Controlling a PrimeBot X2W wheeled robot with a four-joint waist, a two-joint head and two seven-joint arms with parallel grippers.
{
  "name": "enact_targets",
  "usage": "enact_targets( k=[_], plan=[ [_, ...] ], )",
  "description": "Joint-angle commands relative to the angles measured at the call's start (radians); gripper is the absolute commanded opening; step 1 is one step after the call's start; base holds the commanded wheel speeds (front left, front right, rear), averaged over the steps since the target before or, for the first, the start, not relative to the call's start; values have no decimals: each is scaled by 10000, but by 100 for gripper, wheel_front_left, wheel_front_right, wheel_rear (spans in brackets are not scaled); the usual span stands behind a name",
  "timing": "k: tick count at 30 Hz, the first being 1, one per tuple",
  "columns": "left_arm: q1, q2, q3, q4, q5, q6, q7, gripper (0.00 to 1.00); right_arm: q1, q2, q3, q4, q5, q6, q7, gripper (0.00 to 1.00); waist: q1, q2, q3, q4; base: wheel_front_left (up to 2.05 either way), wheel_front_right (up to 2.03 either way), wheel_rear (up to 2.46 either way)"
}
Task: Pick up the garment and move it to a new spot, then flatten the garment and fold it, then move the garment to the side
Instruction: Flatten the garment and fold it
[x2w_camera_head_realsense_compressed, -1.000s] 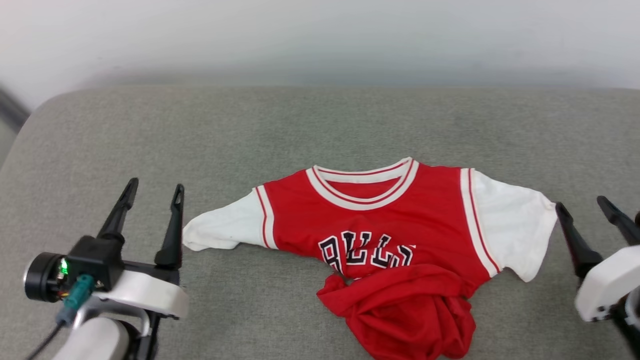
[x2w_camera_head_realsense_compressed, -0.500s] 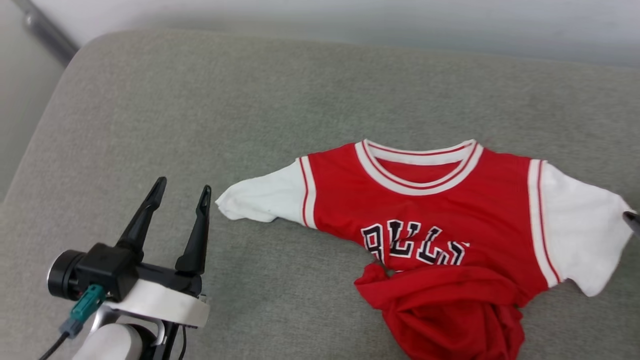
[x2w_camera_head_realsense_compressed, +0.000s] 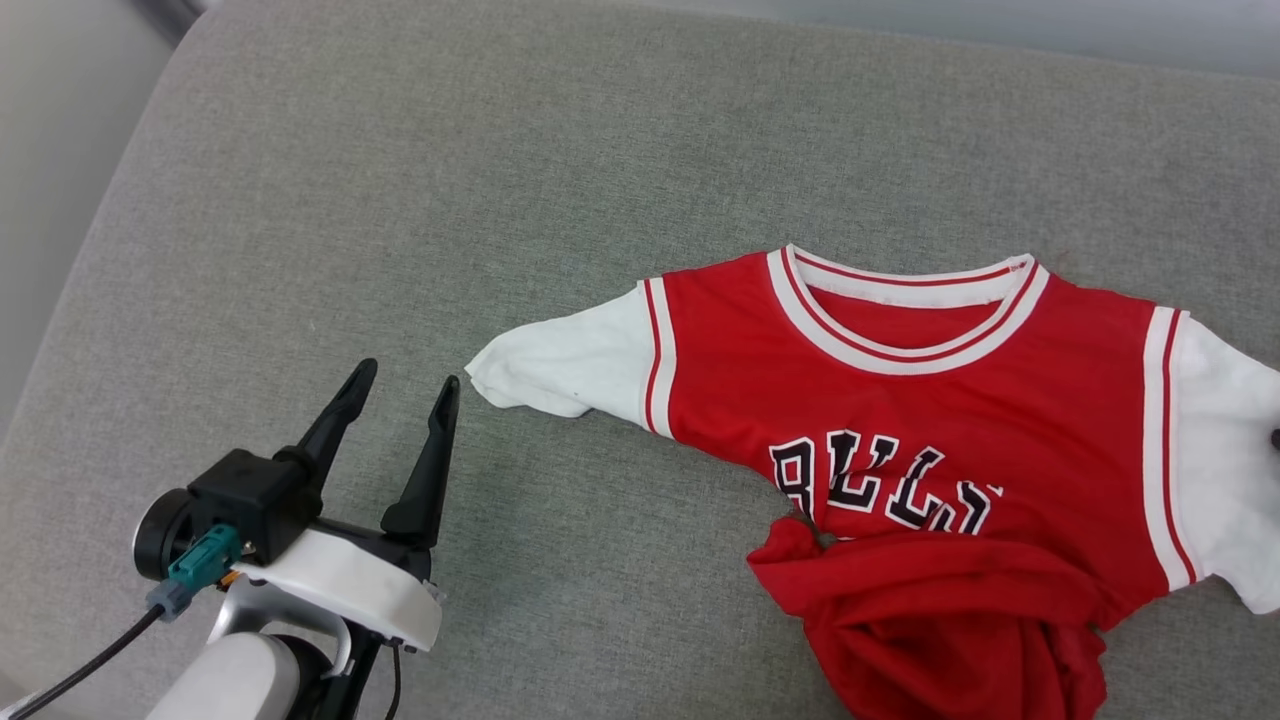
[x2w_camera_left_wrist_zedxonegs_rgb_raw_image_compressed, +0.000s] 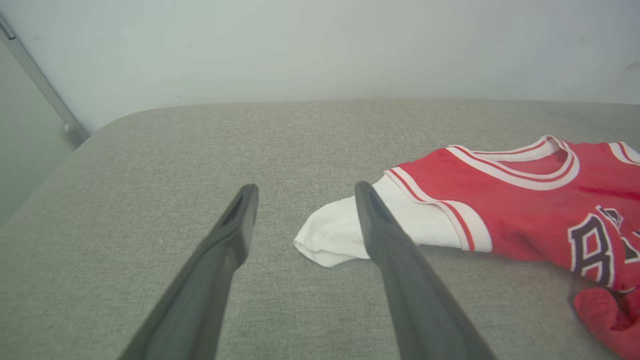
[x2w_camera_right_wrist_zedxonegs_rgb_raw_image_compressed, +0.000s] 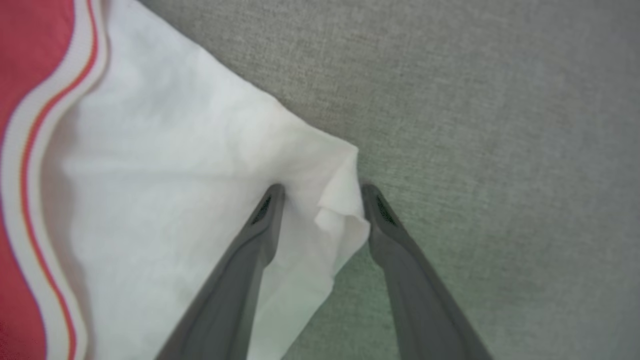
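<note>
Garment (x2w_camera_head_realsense_compressed: 900, 400) lay on cushion (x2w_camera_head_realsense_compressed: 400, 200), twd robot's R, hem bunched at near side, L gripper (x2w_camera_head_realsense_compressed: 409, 374) sat just L of its L panel tip, not touching, R gripper (x2w_camera_right_wrist_zedxonegs_rgb_raw_image_compressed: 322, 187) straddled R panel corner, jaws apart, wall (x2w_camera_left_wrist_zedxonegs_rgb_raw_image_compressed: 300, 50) behind cushion

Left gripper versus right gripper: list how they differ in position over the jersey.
The left gripper has only bare grey cushion between its fingers; the right gripper straddles the corner of the jersey's right white sleeve.
The left gripper sits just off the tip of the left white sleeve, apart from it; the right gripper's fingers seem to touch cloth.
Shared: both stand open, neither clamped on fabric.
</note>
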Motion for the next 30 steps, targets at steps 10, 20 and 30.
enact_targets(
  k=[10, 20, 30],
  plan=[
    [-936, 483, -373, 522, -760, -716, 2026, 100, 194, 2, -15, -535, 438, 9, -208, 0, 0, 0, 161, -663, 0, 0, 0],
    [-2326, 1554, -455, 1369, -1731, -1229, 5300, 100, -411, 241, 136, -1667, 517, 11, 39, 0, 0, 0, 643, -1473, 0, 0, 0],
    [-2717, 1885, -842, 2069, -1735, -1226, 6621, 100, -487, 351, 540, -2187, 627, 12, -213, 0, 0, 0, 994, -1814, 0, 0, 0]
  ],
)
